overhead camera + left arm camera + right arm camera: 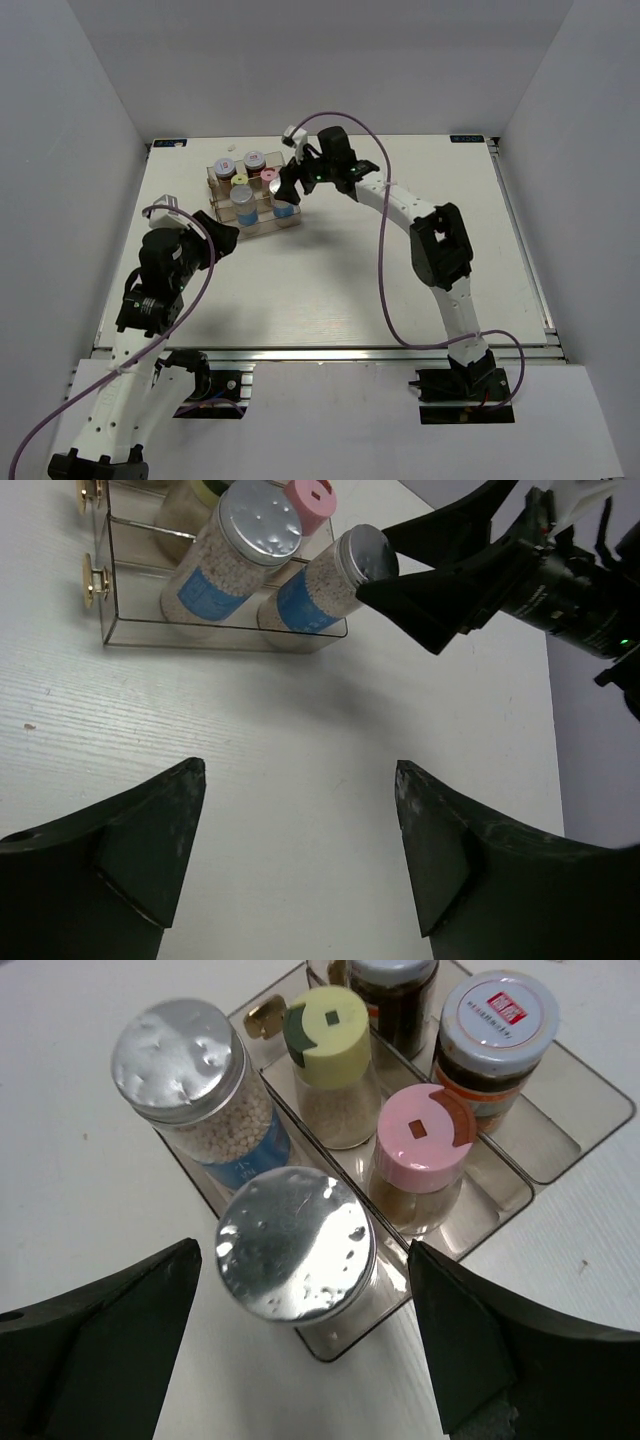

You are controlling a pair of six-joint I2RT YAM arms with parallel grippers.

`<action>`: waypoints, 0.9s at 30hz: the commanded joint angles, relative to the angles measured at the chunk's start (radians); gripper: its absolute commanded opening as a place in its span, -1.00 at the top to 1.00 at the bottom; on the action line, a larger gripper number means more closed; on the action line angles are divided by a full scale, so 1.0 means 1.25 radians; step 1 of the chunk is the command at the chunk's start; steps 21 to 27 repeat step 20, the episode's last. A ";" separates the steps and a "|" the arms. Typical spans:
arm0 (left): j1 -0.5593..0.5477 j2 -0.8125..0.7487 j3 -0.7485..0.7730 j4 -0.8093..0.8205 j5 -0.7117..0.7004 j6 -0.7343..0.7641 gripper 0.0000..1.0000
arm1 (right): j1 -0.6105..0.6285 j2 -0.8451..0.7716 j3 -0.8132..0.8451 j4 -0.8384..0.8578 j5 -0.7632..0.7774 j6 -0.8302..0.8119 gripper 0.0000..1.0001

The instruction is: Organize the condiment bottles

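Observation:
Six condiment bottles stand in the clear stepped rack [266, 226] [560, 1110]. The front row holds two white bottles with silver caps [180, 1050] [296, 1243]. The middle row holds the yellow-lidded jar [335, 1025] and the pink-lidded jar [420, 1140]. The back row holds two dark jars with white lids. My right gripper [290, 184] [303, 1250] is open, its fingers either side of the right white bottle's cap [362, 555] without touching it. My left gripper [228, 240] [300, 765] is open and empty over bare table in front of the rack.
The rack [130, 630] stands at the table's back left. White walls enclose the table on three sides. Purple cables [383, 250] loop from both arms. Blue tape marks [466, 138] sit at the back corners.

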 commanded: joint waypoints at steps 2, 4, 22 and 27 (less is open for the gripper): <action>0.003 -0.006 0.052 0.031 0.037 0.022 -0.78 | -0.027 -0.199 0.037 -0.085 0.055 0.058 -0.79; 0.003 -0.006 0.054 0.044 0.052 0.027 -0.91 | -0.038 -0.245 0.034 -0.148 0.127 0.093 -0.78; 0.002 0.097 0.080 0.179 0.247 0.057 -0.96 | -0.043 -0.763 -0.501 -0.257 0.403 0.098 -0.79; 0.002 0.097 0.080 0.179 0.247 0.057 -0.96 | -0.043 -0.763 -0.501 -0.257 0.403 0.098 -0.79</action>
